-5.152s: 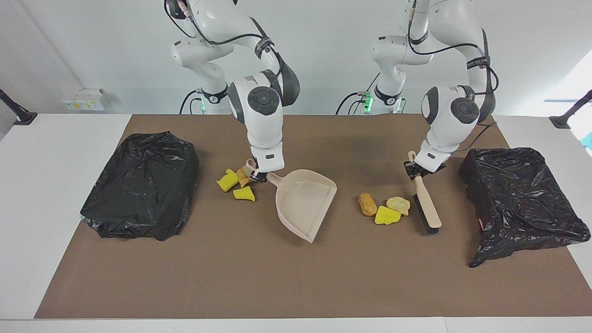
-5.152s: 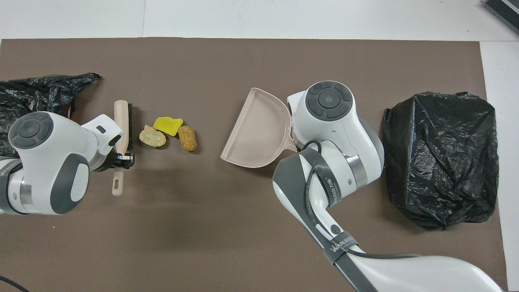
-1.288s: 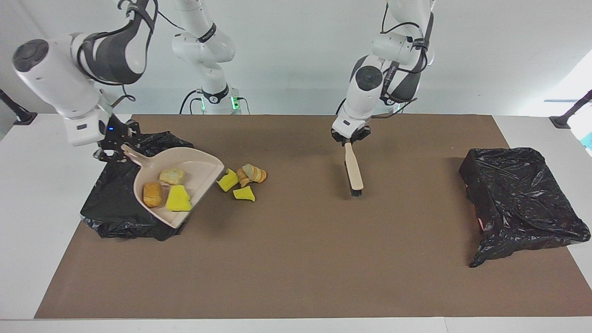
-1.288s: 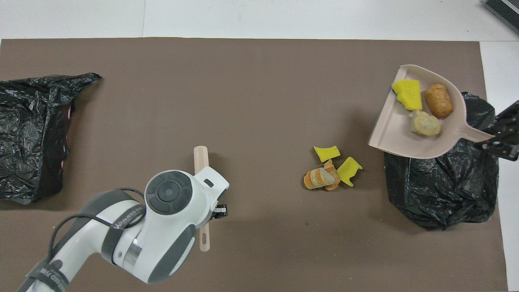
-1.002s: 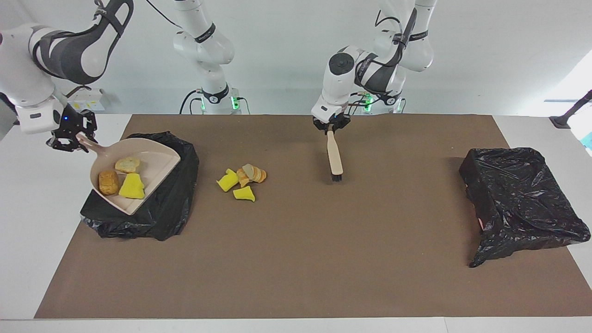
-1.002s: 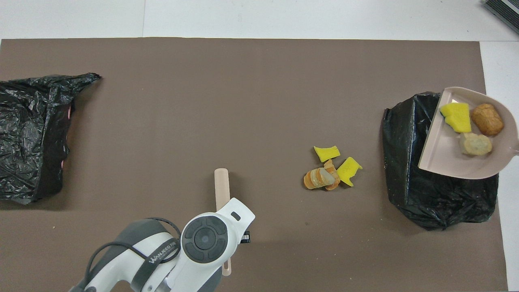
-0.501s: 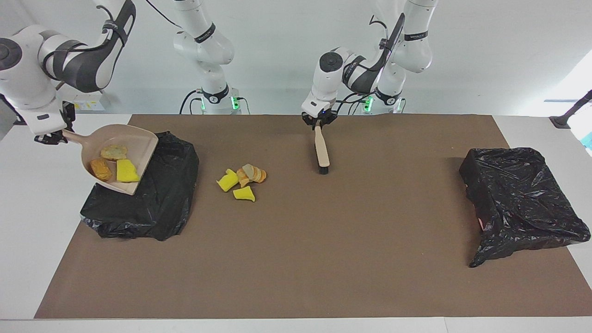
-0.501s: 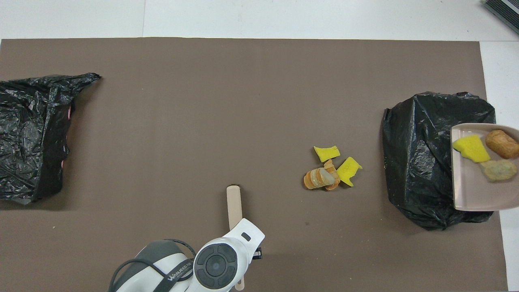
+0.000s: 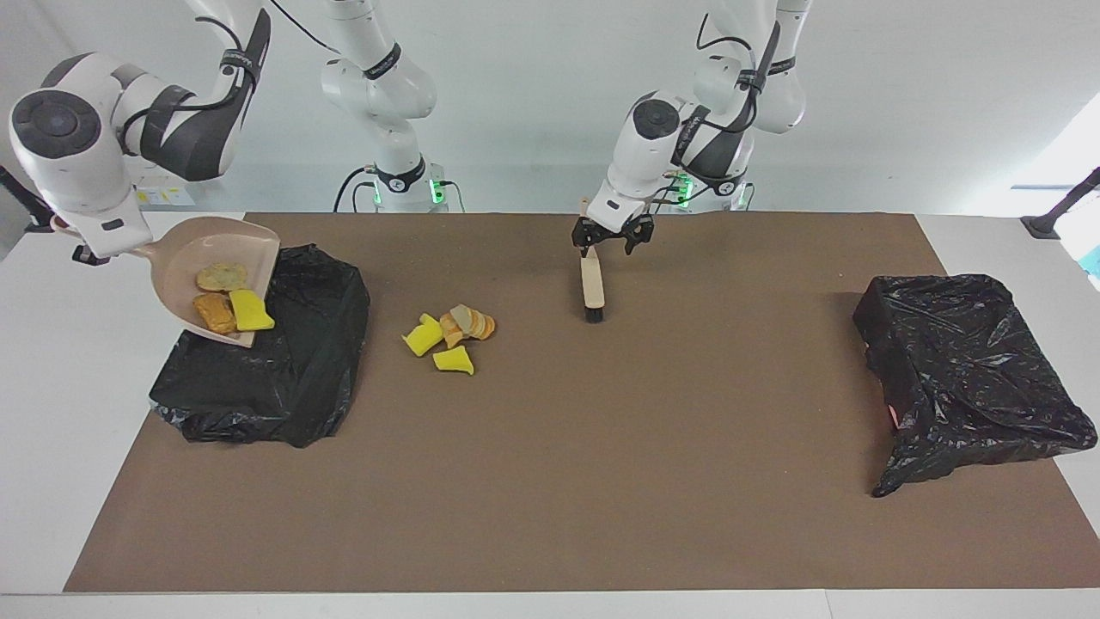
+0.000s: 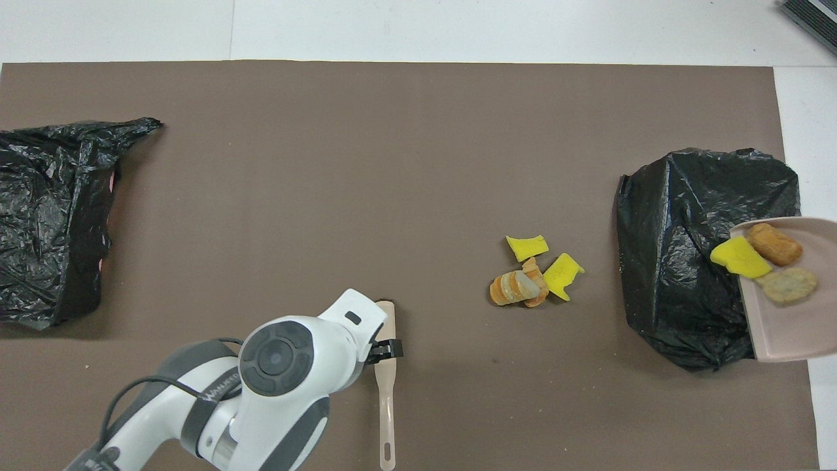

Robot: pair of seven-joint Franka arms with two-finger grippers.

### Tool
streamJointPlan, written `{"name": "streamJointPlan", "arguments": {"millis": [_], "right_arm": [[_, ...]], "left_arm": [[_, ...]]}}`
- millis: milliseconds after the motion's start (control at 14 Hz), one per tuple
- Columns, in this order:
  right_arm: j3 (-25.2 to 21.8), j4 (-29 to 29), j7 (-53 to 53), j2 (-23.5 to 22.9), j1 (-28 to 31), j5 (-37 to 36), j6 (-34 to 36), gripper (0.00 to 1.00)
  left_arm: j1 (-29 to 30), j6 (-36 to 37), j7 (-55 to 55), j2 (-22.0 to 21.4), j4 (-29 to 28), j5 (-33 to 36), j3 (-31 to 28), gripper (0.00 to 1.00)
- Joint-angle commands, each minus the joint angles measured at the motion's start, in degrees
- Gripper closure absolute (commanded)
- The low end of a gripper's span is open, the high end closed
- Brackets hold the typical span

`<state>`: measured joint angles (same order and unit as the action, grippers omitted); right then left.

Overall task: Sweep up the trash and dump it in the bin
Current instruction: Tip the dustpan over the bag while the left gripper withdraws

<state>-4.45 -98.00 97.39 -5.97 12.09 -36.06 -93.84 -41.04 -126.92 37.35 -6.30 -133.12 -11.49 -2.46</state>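
Brown mat (image 9: 550, 481), left gripper (image 9: 612, 237) apart over brush (image 9: 591, 288), right gripper (image 9: 90, 251) clamps dustpan (image 9: 185, 258) (arm label unreadable).

A robot lab: two white arms (image 9: 378, 94) bolted at a bench (image 9: 51, 361) under a brown mat (image 9: 601, 473), bare white wall (cables trailing), staged black bags (image 9: 971, 378).
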Motion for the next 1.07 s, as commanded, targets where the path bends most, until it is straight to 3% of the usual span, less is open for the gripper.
{"name": "streamJointPlan", "arguments": {"millis": [0, 572, 859, 1002], "right_arm": [[0.32, -1.32, 1.84, 2.19, -2.68, -3.66, 2.26, 1.00], [0.15, -1.23, 1.23, 5.79, -6.38, -9.12, 8.15, 1.00], [-0.90, -0.18, -2.10, 10.35, -4.80, -6.84, 9.90, 1.00], [-1.43, 0.70, -7.45, 12.38, -4.27, -0.80, 12.89, 1.00]], "left_arm": [[5.16, 3.95, -3.07, 0.59, 3.82, 1.89, 0.26, 0.00], [23.54, 19.33, -25.01, 0.94, 17.35, 3.66, 0.17, 0.00], [27.51, 26.88, -32.75, 5.58, 28.41, 7.95, 0.17, 0.00], [30.13, 29.09, -36.72, 7.26, 32.73, 8.67, 0.17, 0.00]]}}
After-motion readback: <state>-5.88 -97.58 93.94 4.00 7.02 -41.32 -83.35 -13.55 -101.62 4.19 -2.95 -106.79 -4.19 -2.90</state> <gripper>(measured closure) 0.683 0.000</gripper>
